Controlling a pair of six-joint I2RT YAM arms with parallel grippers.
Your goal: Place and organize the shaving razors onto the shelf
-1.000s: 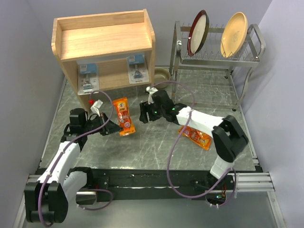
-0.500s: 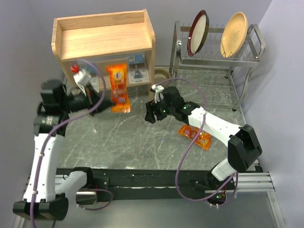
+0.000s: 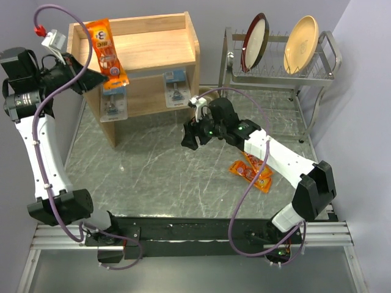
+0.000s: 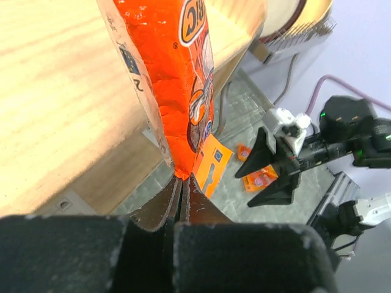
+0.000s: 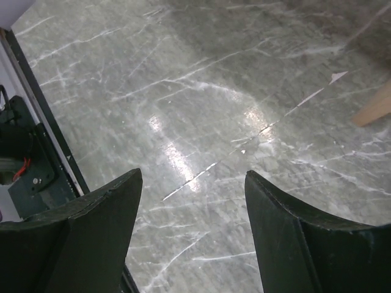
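Note:
My left gripper [image 3: 90,78] is shut on the lower end of an orange razor pack [image 3: 107,52] and holds it upright over the left part of the wooden shelf's [image 3: 146,55] top tier. In the left wrist view the pack [image 4: 183,79] rises from my closed fingertips [image 4: 182,183] in front of the shelf top [image 4: 55,97]. Two blister packs [image 3: 114,101] [image 3: 175,87] stand on the lower tier. Two orange packs [image 3: 252,173] lie on the table at the right. My right gripper [image 3: 189,139] [image 5: 192,183] is open and empty, well above bare table.
A metal dish rack [image 3: 278,76] with two plates stands at the back right. A bowl [image 3: 209,95] sits between it and the shelf. Grey walls close in on the left and right. A shelf foot [image 5: 374,107] shows in the right wrist view.
My left arm has lifted the orange pack from the table up to the shelf's top tier. My right gripper has stayed open near the table's middle, shifting slightly.

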